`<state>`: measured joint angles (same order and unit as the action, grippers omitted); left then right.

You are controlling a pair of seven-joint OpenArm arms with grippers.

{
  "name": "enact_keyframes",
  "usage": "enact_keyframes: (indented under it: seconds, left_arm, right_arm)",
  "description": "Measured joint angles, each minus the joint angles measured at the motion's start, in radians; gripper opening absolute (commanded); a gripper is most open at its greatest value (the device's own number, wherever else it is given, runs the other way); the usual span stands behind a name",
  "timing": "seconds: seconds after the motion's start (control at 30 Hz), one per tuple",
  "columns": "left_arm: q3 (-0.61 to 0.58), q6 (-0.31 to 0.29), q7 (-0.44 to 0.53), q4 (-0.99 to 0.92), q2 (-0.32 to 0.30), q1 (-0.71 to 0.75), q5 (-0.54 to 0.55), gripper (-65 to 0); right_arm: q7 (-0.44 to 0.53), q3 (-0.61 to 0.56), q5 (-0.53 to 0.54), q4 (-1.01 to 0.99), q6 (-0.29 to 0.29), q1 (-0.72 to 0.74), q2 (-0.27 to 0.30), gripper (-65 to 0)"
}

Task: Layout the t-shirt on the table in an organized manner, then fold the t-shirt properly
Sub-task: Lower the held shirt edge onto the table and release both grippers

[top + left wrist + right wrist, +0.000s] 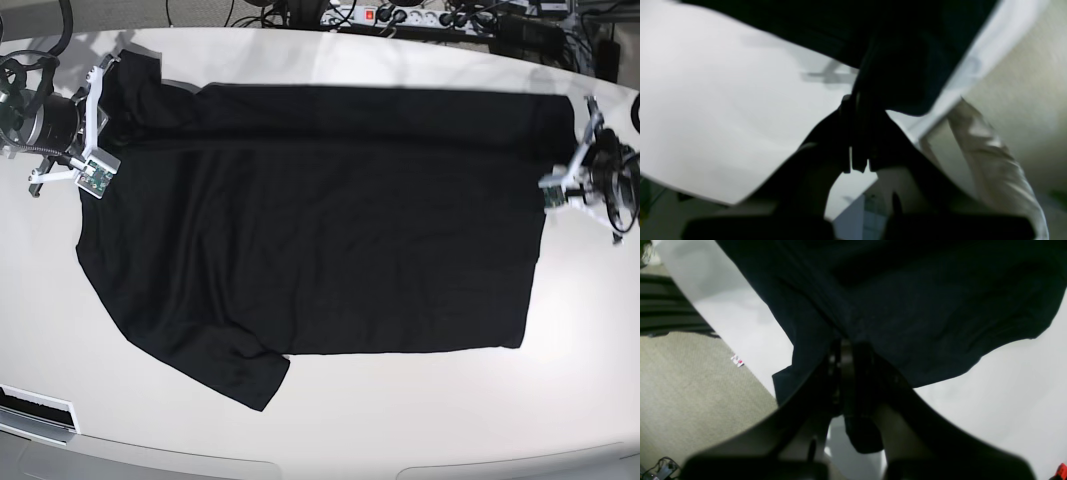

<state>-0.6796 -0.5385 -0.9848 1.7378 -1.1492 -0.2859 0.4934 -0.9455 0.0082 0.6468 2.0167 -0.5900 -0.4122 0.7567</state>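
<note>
The black t-shirt (320, 220) lies spread out on the big white counter (420, 420). It lies sideways, with one sleeve pointing to the near edge of the counter. The far long edge of the shirt looks pulled into a straight line between the two arms.

The left pincer (858, 133) is closed tight on the shirt cloth. In the left wrist view, dark cloth runs right into its closed tips, close to the counter's edge. In the base view this arm is on the right side, at the far corner of the shirt.

The right pincer (846, 373) is closed on the shirt too. In the right wrist view, cloth hangs from its tips and a small flap pokes out below. In the base view this arm is on the left side, at the other far corner.

I think this is the laying-out step. Both arms hold one edge and stretch the shirt flat. The shirt looks mostly smooth, but the near sleeve is a bit crumpled and the body sits a little crooked.

Next, I think the arms need to set the held edge down gently and let go. The cloth is soft, so a fast pull could bunch it up. After that the folding can start.
</note>
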Motion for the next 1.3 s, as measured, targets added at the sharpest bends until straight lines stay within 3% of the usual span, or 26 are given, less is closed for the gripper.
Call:
enact_keyframes:
  seconds: [0.1, 0.2, 0.3, 0.53, 0.63, 0.87, 0.97, 1.03, 1.1, 1.2, 1.3]
  left_arm:
    - [0.0, 0.003, 0.007, 0.0, 0.0, -0.055, 0.008, -65.0]
    - [0.0, 0.003, -0.002, 0.0, -0.001, -0.1, 0.087, -65.0]
    - [0.0, -0.07, -0.002, 0.0, -0.002, -0.124, 0.131, -65.0]
    - [0.0, -0.076, 0.037, 0.0, 0.0, -0.124, 0.127, -65.0]
    - [0.0, -0.082, 0.058, 0.0, 0.015, -0.124, 0.04, -65.0]
    - [0.0, -0.052, 0.076, -0.003, 0.067, -0.124, -0.018, -65.0]
    - [0.0, 0.037, 0.077, -0.003, 0.073, -0.124, -0.06, -65.0]
    - [0.0, 0.061, 0.076, -0.003, 0.071, -0.124, -0.076, -65.0]
    - [0.0, 0.045, 0.076, -0.005, 0.072, -0.124, -0.066, -65.0]
    - [0.0, -0.042, 0.077, -0.014, 0.072, -0.124, -0.045, -65.0]
    - [0.0, -0.043, 0.092, -0.016, 0.071, -0.124, -0.086, -65.0]
  right_arm:
    - [0.014, 0.0, -0.001, 0.0, 0.004, 0.0, 0.0, -65.0]
    - [0.018, 0.0, -0.003, 0.0, 0.005, 0.012, 0.0, -65.0]
    - [0.019, 0.0, -0.004, 0.0, 0.005, 0.037, 0.0, -65.0]
    - [0.019, 0.0, -0.004, -0.002, -0.006, 0.075, 0.0, -65.0]
    - [0.021, 0.0, -0.004, -0.002, -0.016, 0.08, 0.0, -65.0]
    - [0.037, 0.0, -0.004, -0.002, -0.02, 0.08, 0.0, -65.0]
    - [0.048, 0.0, -0.014, -0.027, -0.02, 0.08, 0.0, -65.0]
    - [0.074, 0.0, -0.035, -0.067, -0.018, 0.082, 0.0, -65.0]
    - [0.086, 0.0, -0.045, -0.111, -0.021, 0.098, -0.006, -65.0]
    - [0.086, 0.0, -0.054, -0.156, -0.044, 0.145, -0.03, -65.0]
    - [0.085, -0.019, -0.053, -0.165, -0.066, 0.169, -0.054, -65.0]
